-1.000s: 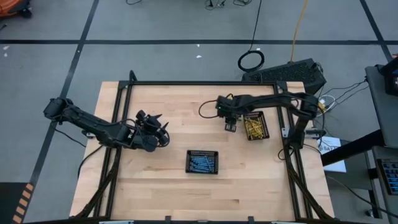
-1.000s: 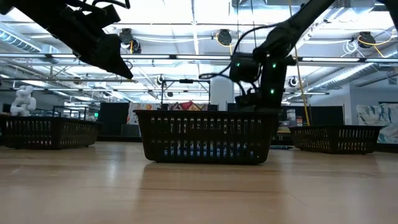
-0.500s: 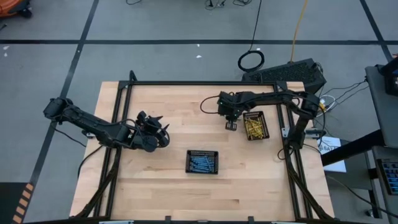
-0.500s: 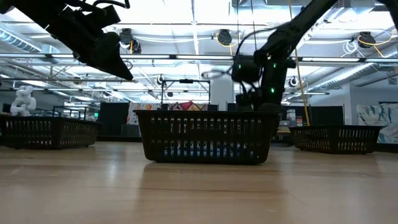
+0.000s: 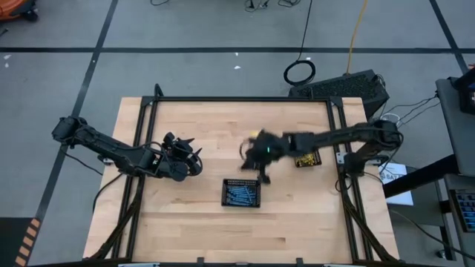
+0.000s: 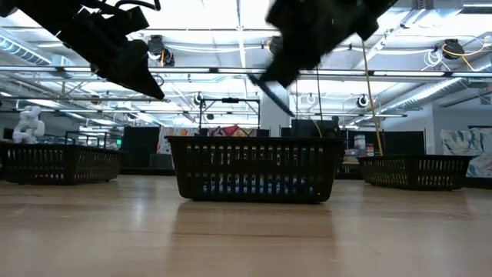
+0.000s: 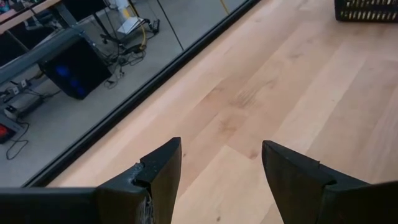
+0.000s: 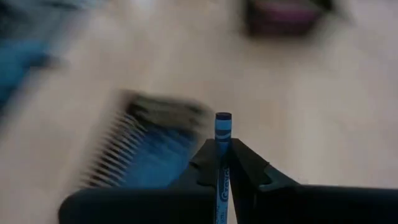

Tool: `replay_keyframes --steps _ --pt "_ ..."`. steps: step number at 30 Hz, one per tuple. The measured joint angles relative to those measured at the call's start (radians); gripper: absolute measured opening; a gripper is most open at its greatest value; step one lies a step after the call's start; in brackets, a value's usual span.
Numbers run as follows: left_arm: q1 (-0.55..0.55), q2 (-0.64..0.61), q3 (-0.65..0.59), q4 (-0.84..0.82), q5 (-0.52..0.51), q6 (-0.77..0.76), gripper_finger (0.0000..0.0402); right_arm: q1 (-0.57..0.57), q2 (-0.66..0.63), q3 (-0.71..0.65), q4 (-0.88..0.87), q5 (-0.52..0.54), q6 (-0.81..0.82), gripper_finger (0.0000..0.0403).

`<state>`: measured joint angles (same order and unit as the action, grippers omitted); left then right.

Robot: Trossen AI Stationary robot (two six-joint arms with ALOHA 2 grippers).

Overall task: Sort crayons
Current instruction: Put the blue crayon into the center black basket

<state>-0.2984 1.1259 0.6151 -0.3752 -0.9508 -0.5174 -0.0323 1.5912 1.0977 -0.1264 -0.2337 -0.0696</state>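
The right tool [image 5: 261,176], which stood open beside the tray of yellow crayons [image 5: 304,153] a second ago, has clamped on a blue crayon [image 8: 222,134] and swung toward seven o'clock across the tabletop [image 5: 215,126], now just behind the tray of blue crayons [image 5: 242,194].

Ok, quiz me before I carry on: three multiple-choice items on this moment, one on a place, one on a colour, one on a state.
1. Where is the right end effector?
A. just behind the tray of blue crayons
B. over the yellow-crayon tray
C. off the table

2. The crayon it holds is
A. yellow
B. blue
C. red

3. The left end effector is
A. shut on a crayon
B. open, empty
C. out of view

Key: 1 A, the high view shows it there; 2 B, the right wrist view shows blue; 3 B, its fingers stand apart over bare wood.
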Motion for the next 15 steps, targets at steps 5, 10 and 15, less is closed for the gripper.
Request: replay_keyframes --steps 5,10,15 --pt "-0.004 0.000 0.000 0.000 0.000 0.002 0.0221 0.147 0.079 0.001 0.168 -0.036 0.080 0.0001" --pt "-0.004 0.000 0.001 0.034 0.000 0.003 0.0221 0.188 0.145 0.000 0.152 -0.032 0.122 0.0010" --pt "-0.004 0.000 0.001 0.175 0.025 0.038 0.0221 0.185 0.190 0.000 0.151 -0.031 0.160 0.0046"
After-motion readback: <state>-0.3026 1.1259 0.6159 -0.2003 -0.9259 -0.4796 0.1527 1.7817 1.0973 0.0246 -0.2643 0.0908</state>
